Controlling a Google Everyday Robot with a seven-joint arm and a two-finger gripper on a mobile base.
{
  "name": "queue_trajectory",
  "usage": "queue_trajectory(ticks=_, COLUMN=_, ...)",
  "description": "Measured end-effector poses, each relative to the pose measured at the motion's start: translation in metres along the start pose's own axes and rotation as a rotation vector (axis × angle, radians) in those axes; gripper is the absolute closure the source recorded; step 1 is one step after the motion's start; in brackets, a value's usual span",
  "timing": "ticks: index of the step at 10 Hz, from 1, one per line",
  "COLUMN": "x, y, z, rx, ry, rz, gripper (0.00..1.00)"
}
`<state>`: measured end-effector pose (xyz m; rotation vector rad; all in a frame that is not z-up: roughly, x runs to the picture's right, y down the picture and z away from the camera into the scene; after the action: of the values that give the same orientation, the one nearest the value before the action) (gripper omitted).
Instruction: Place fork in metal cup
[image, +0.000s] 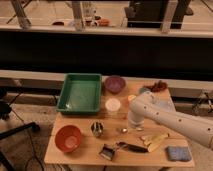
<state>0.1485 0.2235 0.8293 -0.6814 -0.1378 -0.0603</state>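
The metal cup stands upright on the wooden table, between the orange bowl and the arm. My gripper hangs at the end of the white arm, which reaches in from the right. It sits low over the table's middle, to the right of the cup and apart from it. A small silver piece lies on the table just left of the gripper; it looks like part of the fork, and the rest is hidden under the gripper.
An orange bowl is at front left, with a green tray behind it. A white cup and a purple bowl stand at the back. A dark square object, a dark-handled tool, a yellow item and a blue sponge lie in front.
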Motion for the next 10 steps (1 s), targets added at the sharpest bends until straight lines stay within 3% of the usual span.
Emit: queue_trajectory(ticks=10, x=-0.003, y=0.003, z=-0.034, rx=0.068, ry=-0.021, rz=-0.005, gripper=1.00)
